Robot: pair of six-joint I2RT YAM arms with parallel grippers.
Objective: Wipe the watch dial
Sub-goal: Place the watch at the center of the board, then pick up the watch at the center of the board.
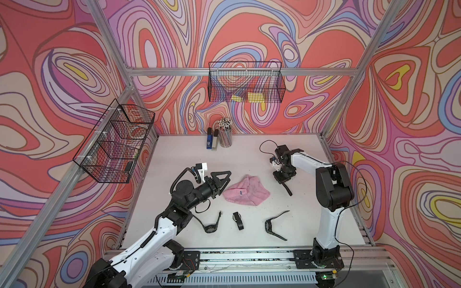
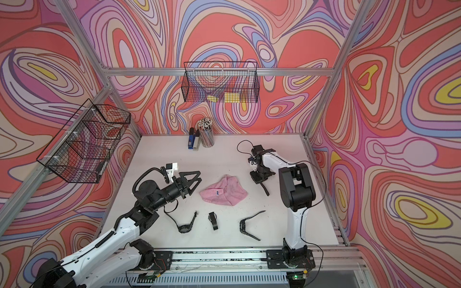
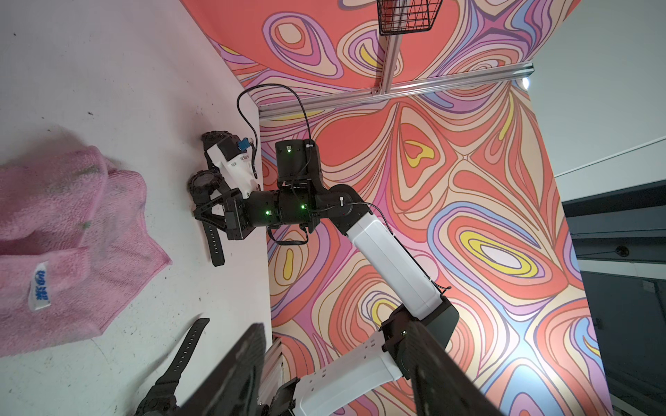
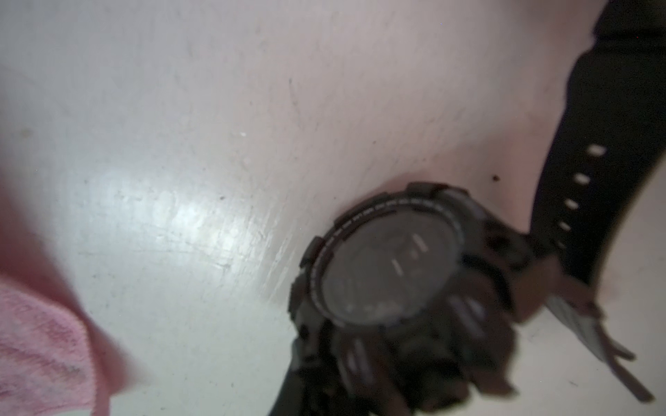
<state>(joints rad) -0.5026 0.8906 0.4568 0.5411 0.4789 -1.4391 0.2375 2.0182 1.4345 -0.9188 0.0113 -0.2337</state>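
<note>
Now | watch (image 1: 288, 190): on table (image 1: 174, 154), at 3 o'clock from pink cloth (image 1: 245, 192), long way runs 11 to 5 o'clock | right tool (image 1: 279, 180): over watch, cannot tell if pinching | left tool (image 1: 227, 177): spread wide, holding nothing

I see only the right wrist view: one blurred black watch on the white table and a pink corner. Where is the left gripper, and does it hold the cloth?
Observer: In both top views the left gripper hangs beside the pink cloth, fingers open and empty.
Operator: Are other watches on the table?
Observer: Yes, three near the front edge: a front-left watch, a smaller middle watch and a front-right watch.
Operator: Does the right gripper hold my watch?
Observer: In the left wrist view the right gripper stands right at that watch; whether its fingers grip it, I cannot tell.
</note>
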